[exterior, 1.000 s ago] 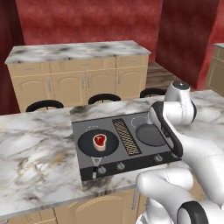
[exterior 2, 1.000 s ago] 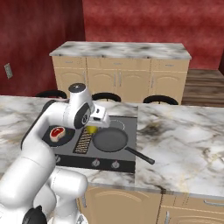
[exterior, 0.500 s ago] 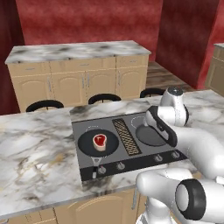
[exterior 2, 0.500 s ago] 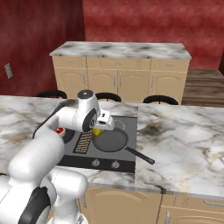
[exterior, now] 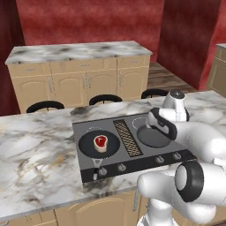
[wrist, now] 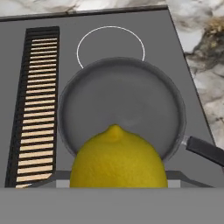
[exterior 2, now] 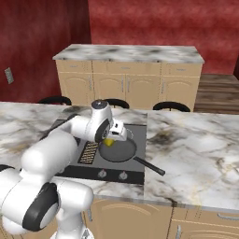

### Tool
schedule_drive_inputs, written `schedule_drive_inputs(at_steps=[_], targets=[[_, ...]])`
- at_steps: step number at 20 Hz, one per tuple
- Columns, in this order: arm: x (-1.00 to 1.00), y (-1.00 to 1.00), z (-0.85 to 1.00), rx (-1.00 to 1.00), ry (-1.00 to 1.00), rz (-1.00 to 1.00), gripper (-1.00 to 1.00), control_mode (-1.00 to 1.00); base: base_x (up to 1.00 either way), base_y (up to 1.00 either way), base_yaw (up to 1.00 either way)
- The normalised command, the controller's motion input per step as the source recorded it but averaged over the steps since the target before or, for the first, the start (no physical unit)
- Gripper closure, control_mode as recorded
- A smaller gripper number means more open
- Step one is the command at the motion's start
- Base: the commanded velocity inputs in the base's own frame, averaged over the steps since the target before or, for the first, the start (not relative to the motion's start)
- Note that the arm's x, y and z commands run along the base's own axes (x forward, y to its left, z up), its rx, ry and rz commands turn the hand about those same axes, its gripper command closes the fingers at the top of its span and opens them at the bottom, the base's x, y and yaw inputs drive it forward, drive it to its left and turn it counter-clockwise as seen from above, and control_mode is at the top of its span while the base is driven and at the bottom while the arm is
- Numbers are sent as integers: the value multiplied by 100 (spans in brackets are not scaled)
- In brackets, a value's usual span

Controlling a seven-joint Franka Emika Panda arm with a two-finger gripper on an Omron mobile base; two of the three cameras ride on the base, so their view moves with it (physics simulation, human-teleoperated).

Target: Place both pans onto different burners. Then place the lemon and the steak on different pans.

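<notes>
1. Marble tabletop carries a dark grey cooktop, with tan cabinets and red walls behind.
2. Nearest in the hand view, the lemon sits in the claw, whose jaws stand part-open around it, above the near rim of the empty pan.
3. That pan lies on the cooktop's right side, handle pointing toward the front right.
4. Left of the ribbed vent grille, the other pan holds the steak.
5. Beyond the empty pan, a white burner ring is bare.
</notes>
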Motion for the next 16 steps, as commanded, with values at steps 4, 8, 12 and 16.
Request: schedule_drive_inputs(at_steps=[4, 8, 12, 16], targets=[[12, -3, -35, 0, 0, 0, 100, -100, 0, 0, 0], [11, 0, -32, 0, -1, 0, 100, -100, 0, 0, 0], [14, -4, -29, 0, 0, 0, 100, -100, 0, 0, 0], [15, 0, -27, 0, 0, 0, 100, -100, 0, 0, 0]])
